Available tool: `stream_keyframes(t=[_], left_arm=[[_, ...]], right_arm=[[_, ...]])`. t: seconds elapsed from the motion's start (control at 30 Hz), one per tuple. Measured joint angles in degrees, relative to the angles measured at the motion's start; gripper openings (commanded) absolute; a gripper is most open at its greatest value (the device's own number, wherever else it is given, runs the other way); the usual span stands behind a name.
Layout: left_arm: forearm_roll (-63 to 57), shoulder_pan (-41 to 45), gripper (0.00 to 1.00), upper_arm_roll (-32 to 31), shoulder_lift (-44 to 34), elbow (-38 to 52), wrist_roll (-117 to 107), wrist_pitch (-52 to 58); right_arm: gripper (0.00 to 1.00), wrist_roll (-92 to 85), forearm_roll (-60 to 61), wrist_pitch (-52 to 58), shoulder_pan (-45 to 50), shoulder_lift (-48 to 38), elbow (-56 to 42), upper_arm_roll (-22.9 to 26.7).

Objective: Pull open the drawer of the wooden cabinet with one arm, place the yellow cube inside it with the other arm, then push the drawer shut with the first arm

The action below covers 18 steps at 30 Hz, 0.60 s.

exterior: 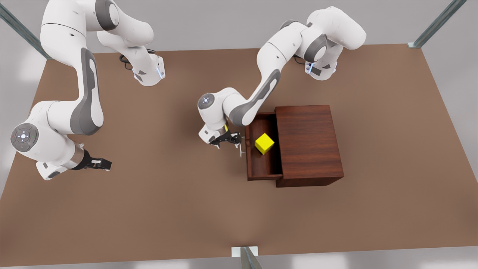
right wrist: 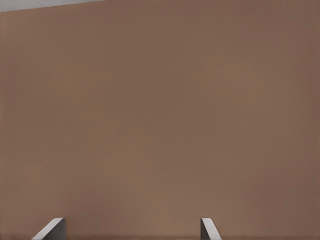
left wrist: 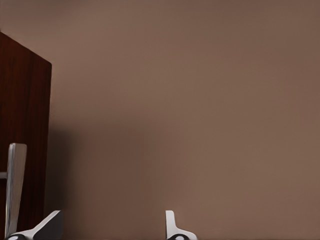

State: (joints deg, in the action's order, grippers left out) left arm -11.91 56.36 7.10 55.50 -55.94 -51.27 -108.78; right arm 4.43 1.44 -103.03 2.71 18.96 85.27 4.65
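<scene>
Glossy yellow cube (exterior: 264, 143) in grainy wooden drawer (exterior: 261, 170) – left pincer (exterior: 234, 143) spread by its handle, right pincer (exterior: 105, 163) spread, waiting.

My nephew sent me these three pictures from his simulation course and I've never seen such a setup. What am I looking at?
Two white robot arms stand on a brown table, seen from above in the big picture. The wooden cabinet has its drawer pulled out, with the yellow cube lying inside. The left gripper is beside the drawer's silver handle, fingers open, holding nothing. The right gripper waits apart, open and empty. The two smaller pictures come from cameras on the wrists.
</scene>
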Motion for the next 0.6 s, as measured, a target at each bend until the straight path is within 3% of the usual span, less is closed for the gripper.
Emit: stream_keyframes(t=[0.6], left_arm=[[2.3, -2.8, 1.00, -0.2, -1.3, -1.9, 2.3, 4.0]], right_arm=[[1.00, -0.8, 0.0, 0.0, -0.1, 0.0, 0.0, 0.0]])
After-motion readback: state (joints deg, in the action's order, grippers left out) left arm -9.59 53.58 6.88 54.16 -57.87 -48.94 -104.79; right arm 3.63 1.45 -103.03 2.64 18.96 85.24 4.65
